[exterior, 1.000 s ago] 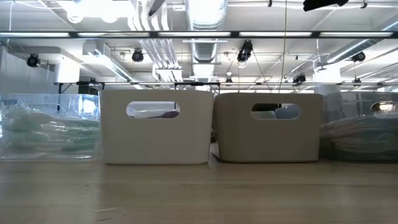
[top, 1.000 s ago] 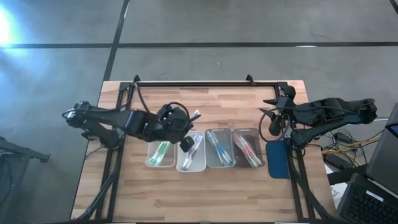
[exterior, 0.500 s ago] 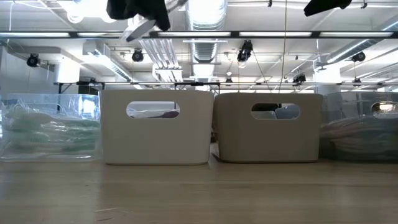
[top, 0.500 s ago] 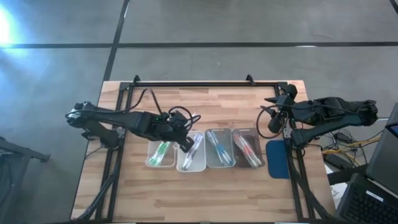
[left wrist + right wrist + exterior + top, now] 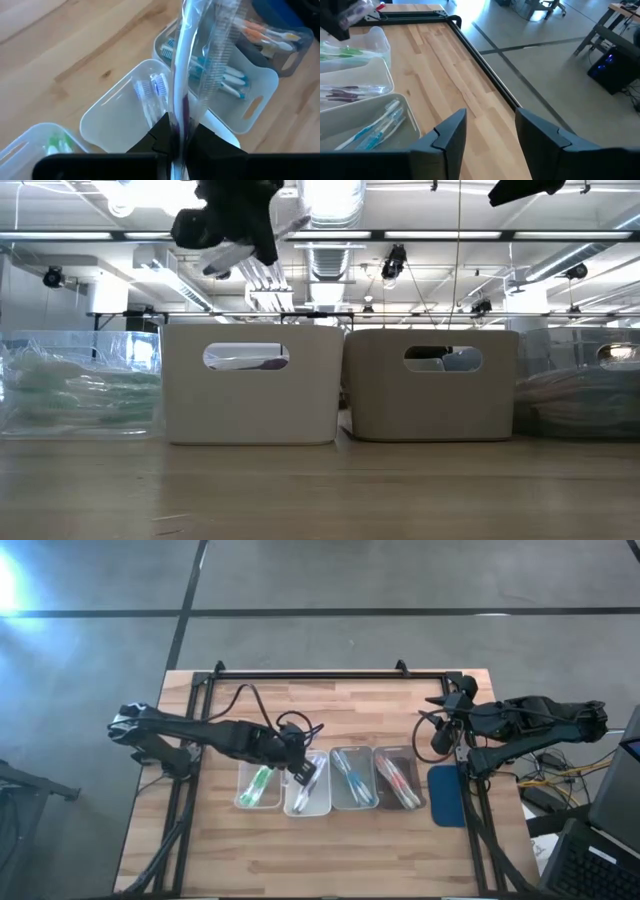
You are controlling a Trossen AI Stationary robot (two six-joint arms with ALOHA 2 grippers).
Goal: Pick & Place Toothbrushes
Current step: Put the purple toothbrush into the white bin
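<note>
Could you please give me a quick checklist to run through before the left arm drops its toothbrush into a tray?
1. Left gripper shut on the wrapped purple toothbrush: ok.
2. Gripper over the second tray, which holds purple brushes: ok.
3. Room left in that tray: ok, only a couple of brushes inside.
4. Toothbrush in line with the tray's length: cannot tell.
5. Right gripper open, parked clear at the table's right edge: ok.
6. Other trays undisturbed, green, blue, red: ok.

Wrapped purple toothbrush [image 5: 181, 75] pinched at a slant; others sorted in trays.
</note>
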